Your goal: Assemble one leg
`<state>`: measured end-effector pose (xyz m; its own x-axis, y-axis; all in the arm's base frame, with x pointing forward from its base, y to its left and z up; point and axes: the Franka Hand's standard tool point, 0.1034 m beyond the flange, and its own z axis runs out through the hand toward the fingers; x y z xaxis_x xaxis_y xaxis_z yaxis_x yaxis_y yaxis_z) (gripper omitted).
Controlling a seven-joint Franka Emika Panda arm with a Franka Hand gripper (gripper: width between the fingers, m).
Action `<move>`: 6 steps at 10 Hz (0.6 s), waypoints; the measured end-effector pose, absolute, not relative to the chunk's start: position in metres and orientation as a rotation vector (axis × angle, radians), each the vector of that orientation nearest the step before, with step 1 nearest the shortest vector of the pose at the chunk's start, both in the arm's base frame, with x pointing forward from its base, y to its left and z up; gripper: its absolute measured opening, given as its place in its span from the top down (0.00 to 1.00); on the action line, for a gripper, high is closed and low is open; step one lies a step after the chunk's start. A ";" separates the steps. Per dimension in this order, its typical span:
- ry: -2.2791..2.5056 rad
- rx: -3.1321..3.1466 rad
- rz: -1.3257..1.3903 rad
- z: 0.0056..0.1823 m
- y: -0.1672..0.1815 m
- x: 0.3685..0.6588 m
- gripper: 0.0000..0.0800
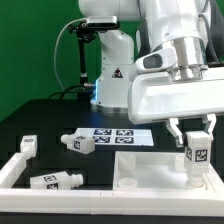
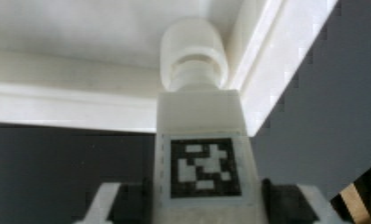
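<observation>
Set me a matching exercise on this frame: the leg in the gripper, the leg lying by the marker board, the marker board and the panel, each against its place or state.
Things:
1. held leg
2. lying leg
3. marker board
4. panel

Places or states:
A. flat, behind the panel
B. upright, clamped in the gripper
C. on its side, beside the marker board on the exterior view's left
D. in the foreground, below the gripper

Pairs: 1-B, 2-C, 3-A, 4-D

We see the leg (image 1: 196,158) (image 2: 205,150), a short white square post with a black-and-white tag, held upright in the gripper (image 1: 192,133), its rounded lower end over the white panel (image 1: 150,178).
</observation>
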<state>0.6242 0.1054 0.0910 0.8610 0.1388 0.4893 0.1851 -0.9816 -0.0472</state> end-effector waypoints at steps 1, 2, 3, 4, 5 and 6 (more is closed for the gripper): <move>-0.256 -2.941 -0.760 0.088 0.105 0.623 0.64; -0.255 -2.943 -0.755 0.086 0.105 0.623 0.64; -0.255 -2.944 -0.745 0.081 0.105 0.621 0.64; -0.257 -2.945 -0.738 0.078 0.107 0.620 0.64; -0.256 -2.941 -0.749 0.077 0.109 0.622 0.64; -0.252 -2.937 -0.772 0.077 0.108 0.625 0.64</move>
<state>0.6249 0.1085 0.0772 0.8582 0.1354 0.4952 0.1833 -0.9818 -0.0492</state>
